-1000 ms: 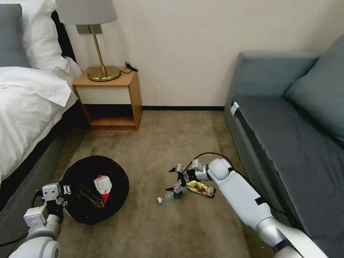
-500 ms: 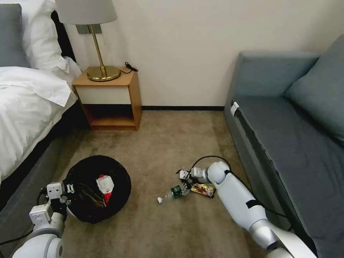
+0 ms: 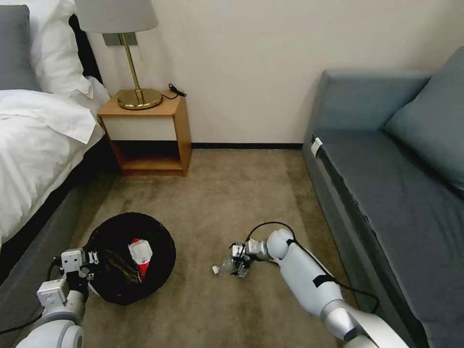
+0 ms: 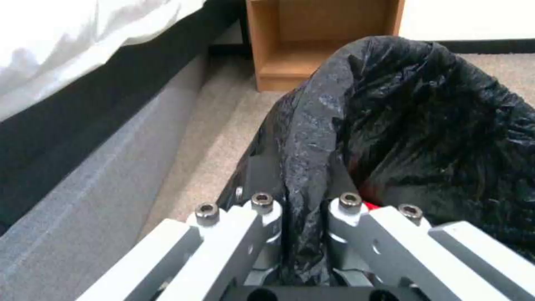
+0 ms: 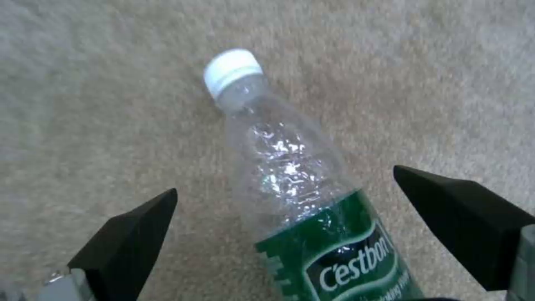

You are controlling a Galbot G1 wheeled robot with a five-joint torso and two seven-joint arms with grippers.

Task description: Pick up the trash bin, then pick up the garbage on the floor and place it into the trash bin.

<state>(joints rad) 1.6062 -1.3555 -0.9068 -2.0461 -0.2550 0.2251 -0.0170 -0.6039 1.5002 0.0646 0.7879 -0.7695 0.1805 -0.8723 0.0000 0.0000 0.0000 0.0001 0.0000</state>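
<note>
Now the right gripper (image 5: 284, 209) straddles the bottle (image 5: 301, 200), jaws wide; left gripper (image 4: 304, 209) pinches the bin (image 4: 424, 125) rim.

Bin liner (image 4: 424, 108): crinkly glossy black plastic. Bottle (image 5: 301, 200): clear crumpled plastic, glossy green label. Floor (image 3: 227, 193): matt short-pile carpet.

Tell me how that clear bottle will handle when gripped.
The bottle looks empty, so probably light. Its thin, crinkled wall may buckle between the open right gripper. Round and lying on carpet, it could roll if nudged.
</note>
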